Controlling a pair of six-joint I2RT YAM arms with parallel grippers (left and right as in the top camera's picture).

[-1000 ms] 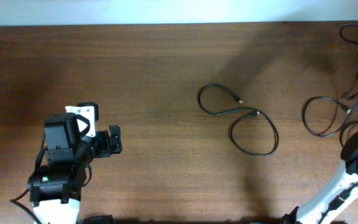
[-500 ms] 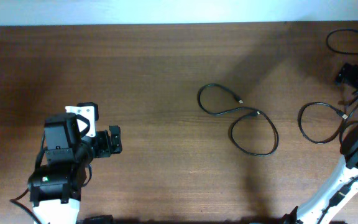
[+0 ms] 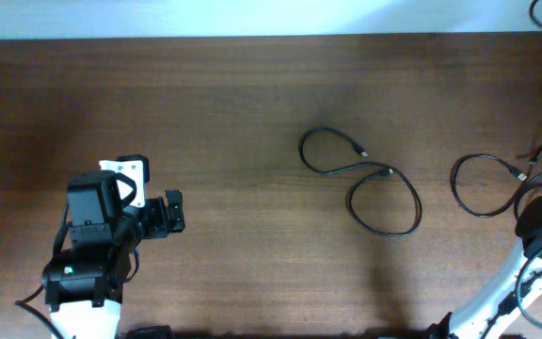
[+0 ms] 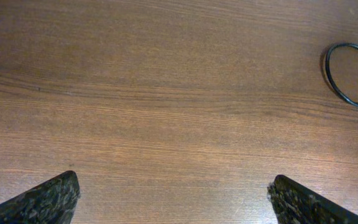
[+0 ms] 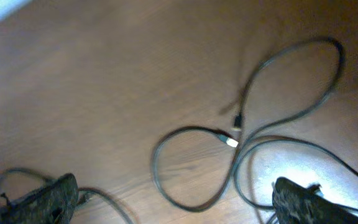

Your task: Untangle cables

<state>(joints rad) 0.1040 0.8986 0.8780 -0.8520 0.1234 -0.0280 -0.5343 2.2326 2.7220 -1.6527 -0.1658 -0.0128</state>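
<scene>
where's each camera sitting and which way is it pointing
Overhead: above the table, facing straight down; shows the left arm, part of the right arm, the middle cable.
Left wrist: on the left arm, facing down over bare wood; the open left gripper shows its fingertips at the bottom corners.
Right wrist: blurred, facing down on looped right cables; the open right gripper shows fingertips at the bottom corners.
Shared: the loop at the left wrist view's right edge is probably the middle cable's left loop.
</scene>
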